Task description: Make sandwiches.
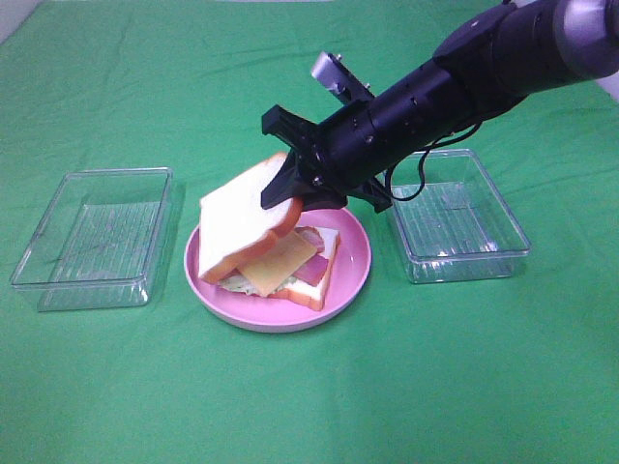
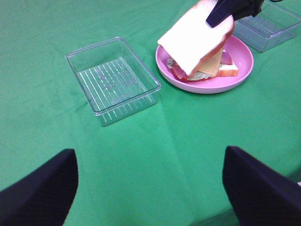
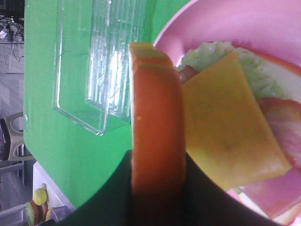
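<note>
On the round pink plate (image 1: 353, 253) lies a bread slice (image 1: 324, 280) topped with pale green lettuce (image 1: 237, 282), pink-red bacon (image 1: 311, 271) and a yellow cheese square (image 1: 279, 261). My right gripper (image 1: 290, 193) is shut on a second white bread slice (image 1: 237, 220) with an orange-brown crust, holding it tilted just above the stack. In the right wrist view the crust (image 3: 157, 141) sits between the fingers, with the cheese (image 3: 225, 127) beyond. The left wrist view shows the held slice (image 2: 193, 40) over the plate (image 2: 240, 61). My left gripper (image 2: 150, 188) is open, far from the plate.
A clear plastic tray (image 1: 97, 237) stands left of the plate and another clear tray (image 1: 459, 215) to the right; both look bare. Green cloth (image 1: 309, 406) covers the table. The left tray also shows in the left wrist view (image 2: 113, 80).
</note>
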